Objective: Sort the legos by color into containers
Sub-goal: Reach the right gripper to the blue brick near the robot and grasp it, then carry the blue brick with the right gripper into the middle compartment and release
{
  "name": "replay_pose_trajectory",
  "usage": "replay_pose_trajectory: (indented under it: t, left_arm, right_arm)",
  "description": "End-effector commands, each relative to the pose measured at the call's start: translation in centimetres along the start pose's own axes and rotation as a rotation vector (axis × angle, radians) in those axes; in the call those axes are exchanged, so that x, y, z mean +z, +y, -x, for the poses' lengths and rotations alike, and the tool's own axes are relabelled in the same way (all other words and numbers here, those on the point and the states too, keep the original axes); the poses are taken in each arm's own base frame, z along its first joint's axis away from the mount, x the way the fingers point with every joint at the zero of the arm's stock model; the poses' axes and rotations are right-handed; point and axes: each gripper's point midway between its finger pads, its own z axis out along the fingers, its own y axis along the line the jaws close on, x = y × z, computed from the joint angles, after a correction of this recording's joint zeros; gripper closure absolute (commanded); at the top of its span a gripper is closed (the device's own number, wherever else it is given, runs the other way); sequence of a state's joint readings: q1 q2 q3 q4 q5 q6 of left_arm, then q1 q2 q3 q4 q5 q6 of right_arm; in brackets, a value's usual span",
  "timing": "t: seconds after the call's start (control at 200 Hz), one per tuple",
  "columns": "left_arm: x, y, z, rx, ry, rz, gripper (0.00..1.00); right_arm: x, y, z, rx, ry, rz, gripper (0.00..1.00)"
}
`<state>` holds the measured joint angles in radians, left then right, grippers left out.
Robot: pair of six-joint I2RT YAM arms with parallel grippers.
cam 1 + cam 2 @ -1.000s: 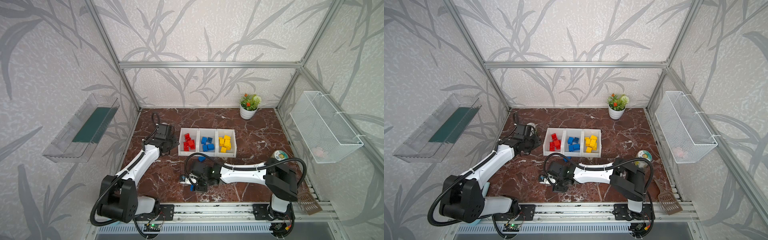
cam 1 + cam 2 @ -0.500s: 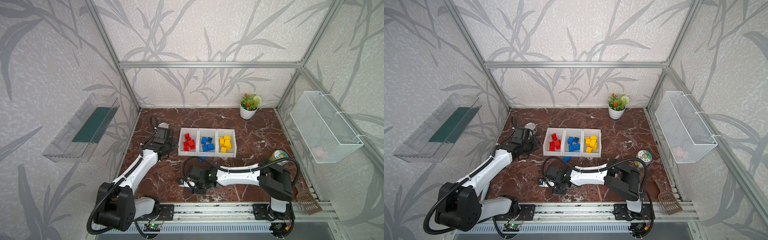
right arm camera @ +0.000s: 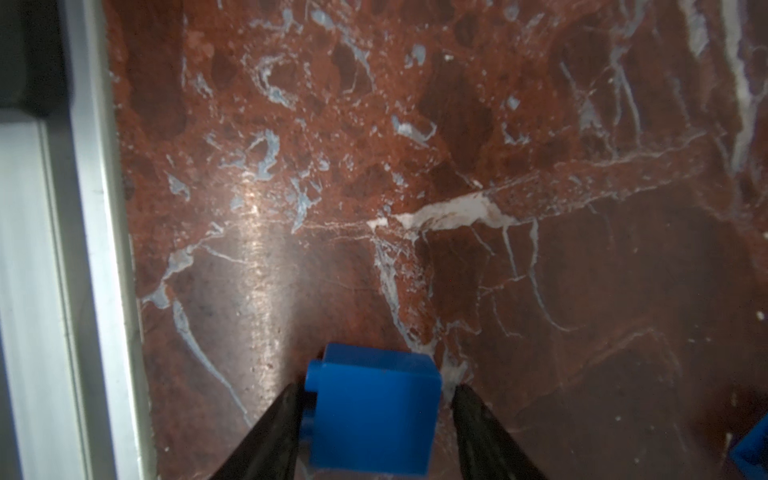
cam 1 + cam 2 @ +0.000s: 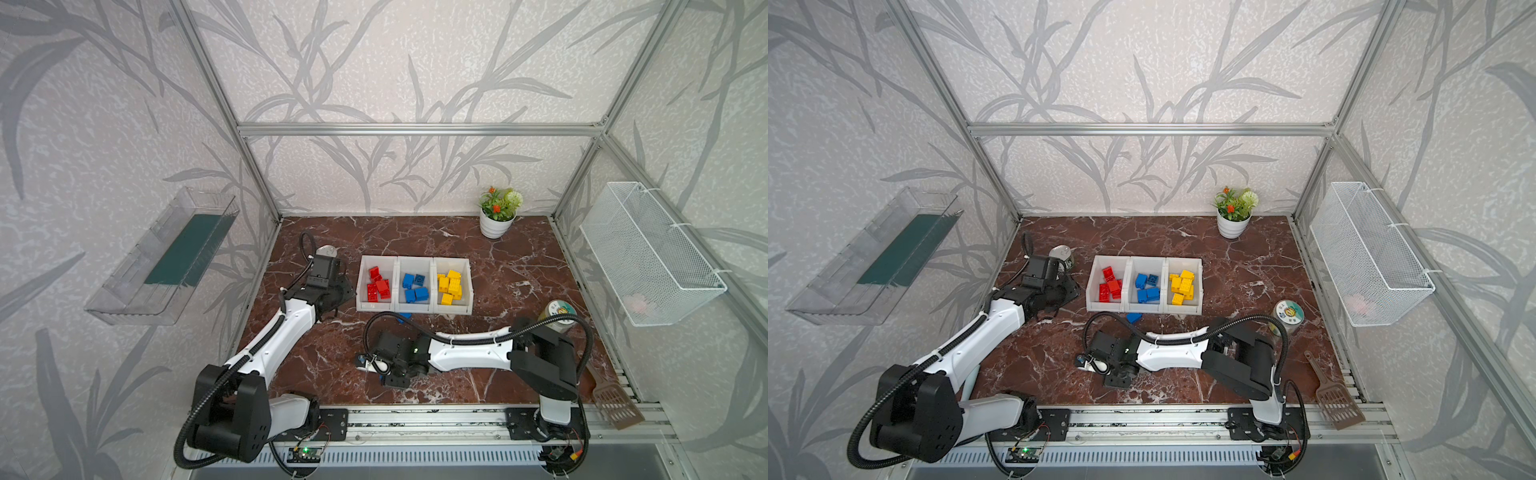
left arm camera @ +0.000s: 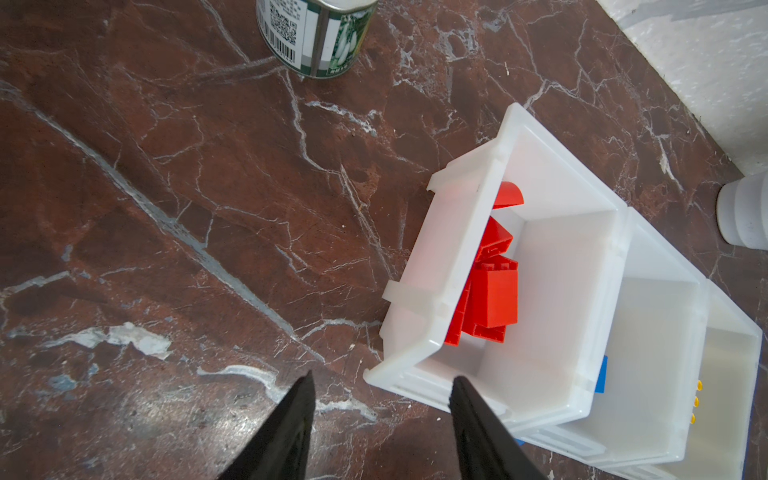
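Left gripper (image 5: 380,378) stands released, empty, beside your row of bins (image 4: 415,308); red bricks (image 4: 380,286), blue bricks (image 4: 414,287), yellow bricks (image 4: 451,286) each lie in their own; a loose blue brick (image 4: 1133,318) lies just before them; right gripper (image 3: 374,386) straddles a second blue brick (image 3: 374,411); clamped or not, you cannot tell.

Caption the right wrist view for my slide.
Right pincer straddles a blue lego resting on the red marble tabletop.

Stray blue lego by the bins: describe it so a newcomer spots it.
Find the row of three white bins. Directly before the middle bin's front lip, a blue lego lies on the marble table. It alone sits outside the bins yet beside them.
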<state>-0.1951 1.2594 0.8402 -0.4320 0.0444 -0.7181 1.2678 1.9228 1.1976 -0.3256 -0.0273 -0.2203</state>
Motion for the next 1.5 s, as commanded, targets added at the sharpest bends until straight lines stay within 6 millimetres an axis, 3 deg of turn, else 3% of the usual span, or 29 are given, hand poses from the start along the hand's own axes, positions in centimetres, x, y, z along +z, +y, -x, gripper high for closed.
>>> replay_pose_trajectory:
  t: [0.0, 0.09, 0.255, 0.39, 0.58, 0.67, 0.69, 0.77, 0.925, 1.32, 1.42, 1.495]
  left_arm:
    - [0.0, 0.4, 0.4, -0.017, -0.025, 0.013, 0.45]
    - [0.1, 0.5, 0.4, -0.018, -0.025, 0.015, 0.45]
    - [0.3, 0.6, 0.5, -0.018, -0.023, 0.02, 0.45]
    - [0.4, 0.8, 0.7, -0.023, -0.027, 0.028, 0.45]
    - [0.3, 0.9, 0.9, -0.026, -0.034, 0.028, 0.45]
    - [0.4, 1.1, 0.9, -0.026, -0.035, 0.034, 0.45]
    - [0.4, 1.2, 0.8, -0.027, -0.033, 0.036, 0.45]
    - [0.4, 1.2, 0.8, -0.031, -0.032, 0.034, 0.45]
    - [0.5, 1.0, 0.6, -0.033, -0.023, 0.022, 0.45]
    - [0.3, -0.4, -0.5, 0.038, 0.021, -0.074, 0.45]
    - [0.1, -1.0, -0.9, 0.081, 0.033, -0.104, 0.45]
    - [0.0, -1.4, -1.2, 0.117, 0.031, -0.126, 0.45]
  right_arm:
    - [0.3, -0.2, 0.6, 0.028, -0.017, 0.006, 0.48]
    - [0.1, -0.4, 0.6, 0.035, -0.021, 0.005, 0.55]
    - [-0.6, -0.9, 0.8, 0.03, -0.034, -0.003, 0.59]
    - [-2.5, -2.8, 1.0, 0.04, -0.064, -0.027, 0.61]
    - [-7.5, -8.7, 1.9, 0.059, -0.145, -0.144, 0.61]
    - [-9.5, -12.2, 2.0, 0.093, -0.175, -0.24, 0.61]
    - [-9.9, -14.0, 1.4, 0.125, -0.171, -0.271, 0.61]
    - [-11.4, -17.7, 0.8, 0.187, -0.179, -0.352, 0.61]
    - [-11.7, -22.4, -0.7, 0.307, -0.174, -0.407, 0.61]
    - [-10.9, -25.3, -1.8, 0.43, -0.184, -0.432, 0.6]
    - [-11.2, -25.6, -2.0, 0.442, -0.185, -0.437, 0.41]
    - [-11.7, -25.7, -2.0, 0.445, -0.195, -0.447, 0.33]
